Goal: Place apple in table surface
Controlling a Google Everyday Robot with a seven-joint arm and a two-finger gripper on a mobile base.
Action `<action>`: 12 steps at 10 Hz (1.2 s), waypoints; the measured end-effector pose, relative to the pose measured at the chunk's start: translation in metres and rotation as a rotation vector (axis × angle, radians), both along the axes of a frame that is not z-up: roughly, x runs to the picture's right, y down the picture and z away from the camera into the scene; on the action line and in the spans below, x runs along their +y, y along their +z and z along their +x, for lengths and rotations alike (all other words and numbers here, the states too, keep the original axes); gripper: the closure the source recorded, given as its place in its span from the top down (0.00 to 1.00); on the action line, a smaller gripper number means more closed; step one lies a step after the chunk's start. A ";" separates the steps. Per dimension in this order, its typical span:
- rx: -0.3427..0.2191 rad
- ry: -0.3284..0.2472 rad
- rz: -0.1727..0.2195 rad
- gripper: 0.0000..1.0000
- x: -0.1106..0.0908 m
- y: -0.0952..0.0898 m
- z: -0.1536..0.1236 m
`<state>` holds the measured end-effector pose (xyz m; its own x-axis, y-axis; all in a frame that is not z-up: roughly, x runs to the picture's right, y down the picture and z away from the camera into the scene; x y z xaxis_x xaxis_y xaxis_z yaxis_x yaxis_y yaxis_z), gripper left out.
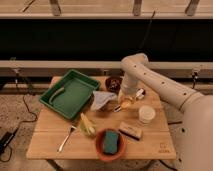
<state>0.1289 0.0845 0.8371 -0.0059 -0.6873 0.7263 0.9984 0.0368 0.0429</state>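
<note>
Claw (126,100), grip state unclear, hovers at apple (125,103) over wooden table surface (50,140).

My arm comes in from the right, elbow bent high, forearm dropping straight down. My gripper (126,101) hangs low at its end, pointing downward.

Yellow-orange apple (125,103) under end effector (127,98), light-brown table surface (50,136), green tray (70,93)
</note>
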 end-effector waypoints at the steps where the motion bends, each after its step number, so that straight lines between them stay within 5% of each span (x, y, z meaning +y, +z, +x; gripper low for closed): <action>1: 0.010 -0.009 -0.008 0.18 0.006 0.002 -0.001; 7: 0.017 -0.050 -0.053 0.75 0.036 0.012 -0.012; 12: 0.000 -0.058 -0.066 0.80 0.040 0.018 -0.020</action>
<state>0.1087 0.1250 0.8556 -0.0442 -0.6363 0.7702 0.9989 -0.0186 0.0419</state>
